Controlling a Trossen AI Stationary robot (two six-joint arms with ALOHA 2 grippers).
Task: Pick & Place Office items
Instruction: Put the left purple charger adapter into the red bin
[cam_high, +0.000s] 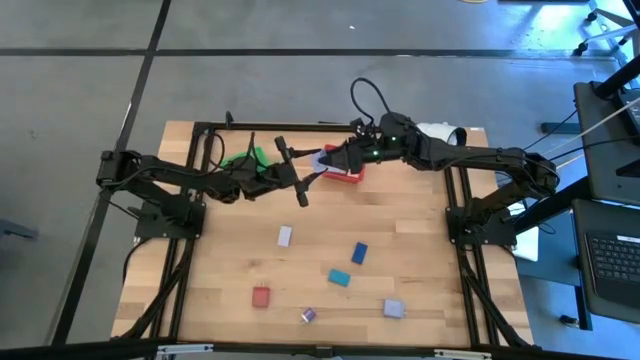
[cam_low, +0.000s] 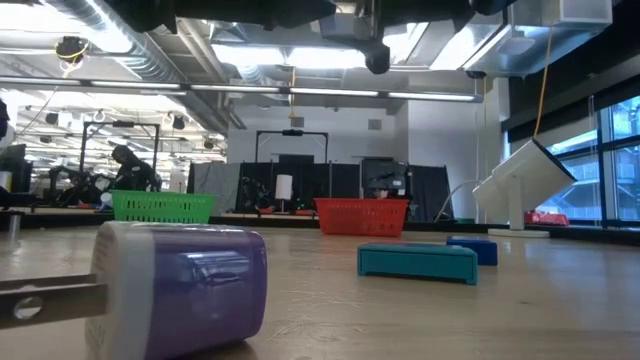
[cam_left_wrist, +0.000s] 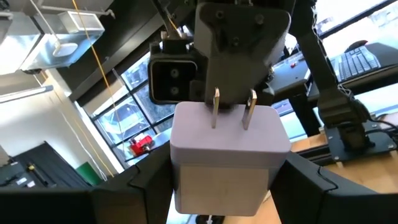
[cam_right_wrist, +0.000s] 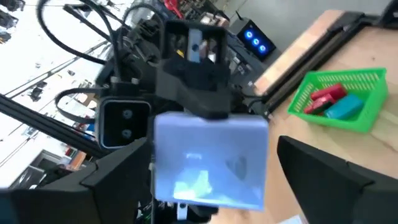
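We see the left tool clamped partway shut on a lavender plastic charger block with two metal prongs, one dark finger on each side face. It holds the block up in the air at the back of the wooden tabletop.

The prongs point upward, across the line to the right tool. That tool meets it head-on with its jaws spread wide. They stand on either side of the block, and we see no contact.

So the block's prong-to-base axis runs across the line between the two wrists. We judge this a handover, and the right tool must close across the free side faces.

The red mesh basket lies just below the right tool. The green mesh basket, behind the left arm, holds a red piece and a teal piece.

The other small blocky items lie well apart at the front of the tabletop.
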